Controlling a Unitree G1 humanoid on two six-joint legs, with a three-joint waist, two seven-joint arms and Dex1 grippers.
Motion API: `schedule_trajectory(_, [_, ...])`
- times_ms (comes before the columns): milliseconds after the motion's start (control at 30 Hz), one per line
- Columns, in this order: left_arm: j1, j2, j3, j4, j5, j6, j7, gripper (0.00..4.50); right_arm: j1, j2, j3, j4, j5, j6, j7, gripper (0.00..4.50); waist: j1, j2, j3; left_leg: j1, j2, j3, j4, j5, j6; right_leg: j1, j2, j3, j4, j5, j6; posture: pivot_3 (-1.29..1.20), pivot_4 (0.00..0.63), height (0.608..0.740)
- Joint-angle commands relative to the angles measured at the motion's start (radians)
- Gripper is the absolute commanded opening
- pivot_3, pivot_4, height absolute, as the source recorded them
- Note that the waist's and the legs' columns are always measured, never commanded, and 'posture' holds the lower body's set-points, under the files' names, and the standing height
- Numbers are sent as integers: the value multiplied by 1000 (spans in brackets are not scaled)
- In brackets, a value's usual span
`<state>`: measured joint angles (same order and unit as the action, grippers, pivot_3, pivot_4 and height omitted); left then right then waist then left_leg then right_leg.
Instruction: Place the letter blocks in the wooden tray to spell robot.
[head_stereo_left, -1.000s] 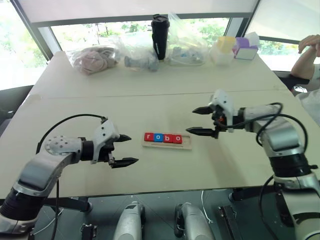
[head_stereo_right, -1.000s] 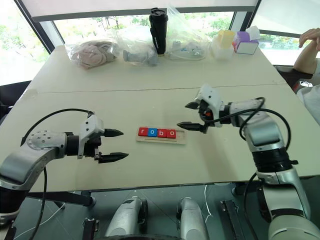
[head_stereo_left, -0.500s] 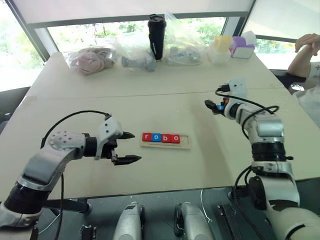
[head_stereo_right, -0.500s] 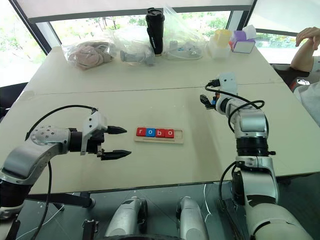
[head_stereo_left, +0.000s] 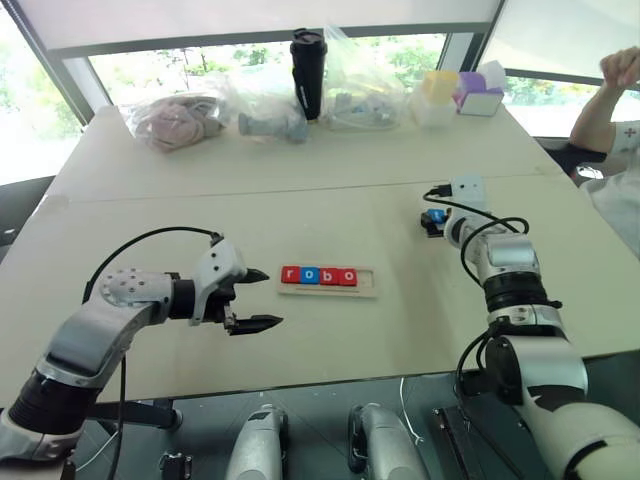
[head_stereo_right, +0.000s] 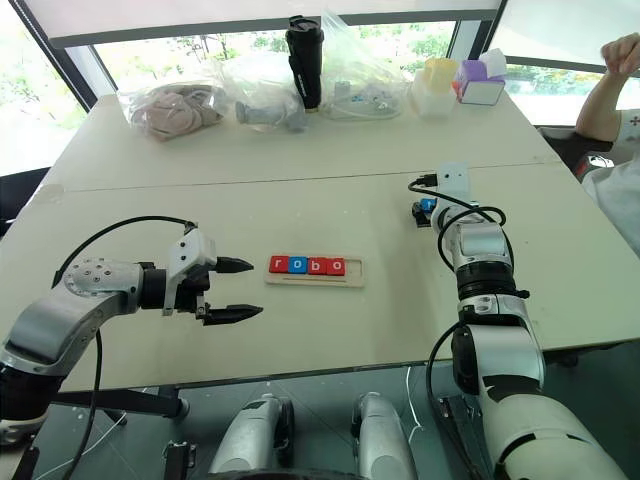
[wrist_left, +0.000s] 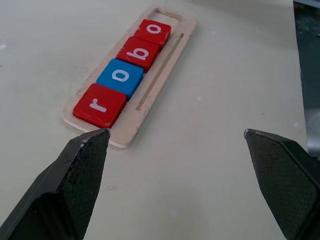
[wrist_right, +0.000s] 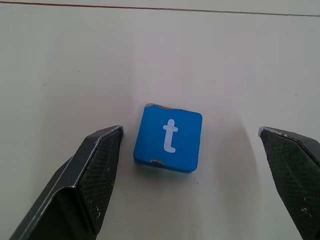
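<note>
The fingers of the right end effector (wrist_right: 190, 150) are cut off at the edges of the right wrist view, and in the head views they are hidden behind the wrist. Five letter blocks are counted: four are seated in the wooden tray (head_stereo_left: 328, 288) at the middle of the bench (head_stereo_left: 330, 200), reading r, o, b, o (three red, one blue), with the rightmost slot bare. The fifth, the blue t block (wrist_right: 168, 137), is seen lying flat on the bench between the widely parted right fingers, untouched. The left end effector (head_stereo_left: 262, 298) is held just left of the tray, spread wide and gripping nothing.
</note>
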<state>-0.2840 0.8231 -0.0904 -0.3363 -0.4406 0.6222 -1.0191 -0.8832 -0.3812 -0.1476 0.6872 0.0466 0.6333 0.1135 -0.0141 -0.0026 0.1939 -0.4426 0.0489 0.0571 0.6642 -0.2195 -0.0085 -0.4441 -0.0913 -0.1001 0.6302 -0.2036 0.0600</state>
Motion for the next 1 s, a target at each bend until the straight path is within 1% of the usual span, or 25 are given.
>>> schedule_trajectory(33, [6,5,25,-38,-5,-3,10,4500,-27,6,-21,7,16,-19,-10,3177,-1,0,0,0,0,0,0,0,0,0,0,0,0,0,0,0,150,740])
schedule_trajectory(167, [7,6,20,-36,-2,-6,10,4500,-41,26,-50,15,50,1,-25,1197,1,0,0,0,0,0,-1,0,0,0,1,0,0,0,0,0,150,740])
schedule_trajectory(367, [5,6,14,-32,2,-10,10,4500,-25,15,-45,-26,54,42,-24,1190,0,0,0,0,0,0,-1,0,0,0,1,1,0,0,0,0,150,740])
schedule_trajectory(467, [8,8,13,-34,3,-11,9,4500,2,-5,-47,-167,64,123,-13,1190,2,0,0,0,0,0,-1,0,0,0,1,1,0,0,0,0,150,740])
schedule_trajectory(600, [16,14,17,-36,3,-14,4,4500,81,-40,-86,-493,102,342,-14,1190,4,1,0,0,0,0,-1,0,0,-1,0,1,0,0,0,0,150,740])
schedule_trajectory(633, [17,16,18,-33,4,-16,1,4500,113,-38,-106,-598,116,427,-23,1190,3,1,0,0,0,0,-1,0,0,-1,0,1,0,0,0,0,150,740])
schedule_trajectory(733, [9,19,16,-16,9,-25,-12,4500,238,42,-192,-948,128,721,-84,1190,6,0,0,0,1,-1,-2,0,0,0,1,0,0,-1,0,0,150,740])
schedule_trajectory(833, [-4,16,6,-2,15,-32,-25,4500,312,175,-233,-1173,94,913,-140,1190,3,1,-1,0,2,-2,-2,0,0,-1,2,0,0,-4,0,0,150,740])
schedule_trajectory(900, [-16,12,-3,10,19,-37,-35,4500,341,267,-237,-1261,66,970,-178,1190,1,2,0,0,3,-2,-2,0,0,-2,2,0,0,-4,-1,0,150,740])
schedule_trajectory(1000, [-35,7,-18,28,26,-46,-49,4500,367,394,-240,-1320,15,981,-241,1190,2,3,0,0,3,-2,-2,0,0,-3,2,0,0,-2,-3,0,150,740])
